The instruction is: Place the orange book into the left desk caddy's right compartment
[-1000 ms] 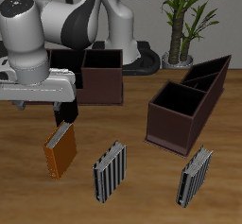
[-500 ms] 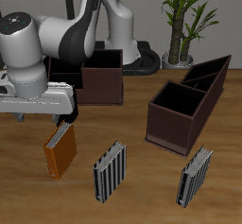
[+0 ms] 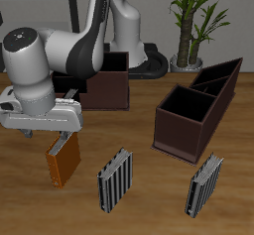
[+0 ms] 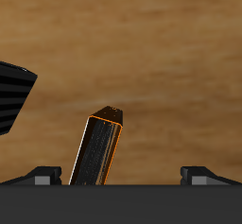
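A dark brown box caddy, set square, stands far back on the brown wooden table. Two grey striped books stand upright near the front edge, one mid-table, the other well apart. A green potted plant rises beyond.

The gripper fingers are hidden behind the wrist in the exterior view, but the wrist view shows the jaws open. The orange book's lower end is cut off by the gripper body in the wrist view; a striped book is cropped by the edge
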Tool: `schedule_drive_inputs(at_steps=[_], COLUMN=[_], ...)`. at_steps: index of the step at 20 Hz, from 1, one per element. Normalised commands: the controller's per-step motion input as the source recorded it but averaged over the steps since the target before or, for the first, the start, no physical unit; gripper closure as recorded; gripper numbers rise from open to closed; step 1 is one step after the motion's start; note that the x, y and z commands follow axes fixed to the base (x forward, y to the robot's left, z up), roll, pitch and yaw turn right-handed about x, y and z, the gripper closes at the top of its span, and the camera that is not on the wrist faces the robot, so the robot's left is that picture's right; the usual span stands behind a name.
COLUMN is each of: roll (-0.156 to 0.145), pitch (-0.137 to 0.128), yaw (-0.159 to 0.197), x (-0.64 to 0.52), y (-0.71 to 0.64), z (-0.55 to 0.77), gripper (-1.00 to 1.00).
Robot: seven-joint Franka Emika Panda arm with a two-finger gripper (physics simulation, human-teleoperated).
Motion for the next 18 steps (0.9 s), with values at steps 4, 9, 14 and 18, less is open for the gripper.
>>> schedule_drive_inputs(at_steps=[4,9,14,18], roll=[-0.003,-0.003,-0.03,-0.018], pitch=[-0.003,0.003,0.001,0.014], yaw=[-0.038,-0.02,-0.044,-0.04], x=[0.07,0.05,-0.02,-0.07], y=[0.24,0.14,0.0,-0.02], z=[-0.1,-0.18,-0.27,-0.28], gripper=[-1.0,-1.0,-1.0,-1.0])
